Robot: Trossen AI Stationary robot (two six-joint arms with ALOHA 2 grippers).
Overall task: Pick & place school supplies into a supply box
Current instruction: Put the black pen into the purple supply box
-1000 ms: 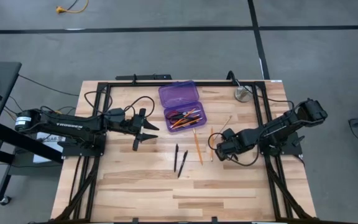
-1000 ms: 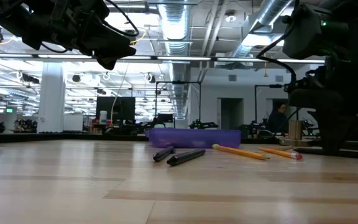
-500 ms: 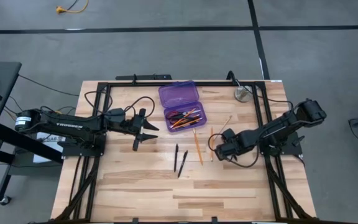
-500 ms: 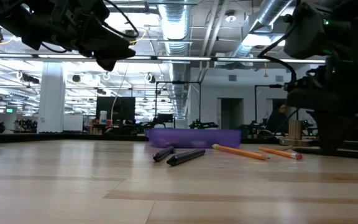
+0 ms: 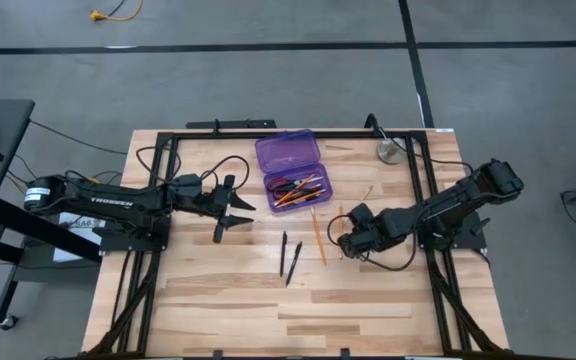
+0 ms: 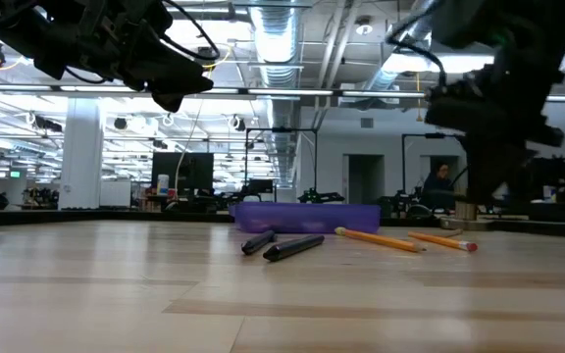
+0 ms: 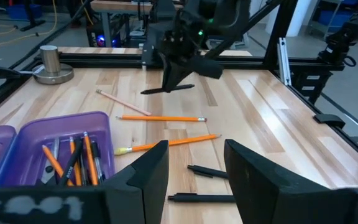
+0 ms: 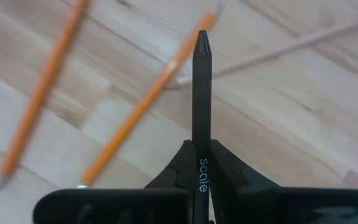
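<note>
Pale wooden table (image 5: 228,300) bearing purple supply box (image 5: 292,167), loose orange pencils (image 5: 318,236), two black pens (image 5: 288,259), grey disc (image 5: 389,152).

Low view: supplies lying on table, both arms raised.
Purple supply box (image 6: 307,217) sits behind two black pens (image 6: 281,245); two orange pencils (image 6: 410,240) lie beside them. Left gripper (image 6: 170,74) and right gripper (image 6: 493,147) hang above.

supply box (image 5: 293,168) at table's (image 5: 218,300) rear centre; two pens (image 5: 288,259) in front; pencils (image 5: 318,236) right of pens
</note>
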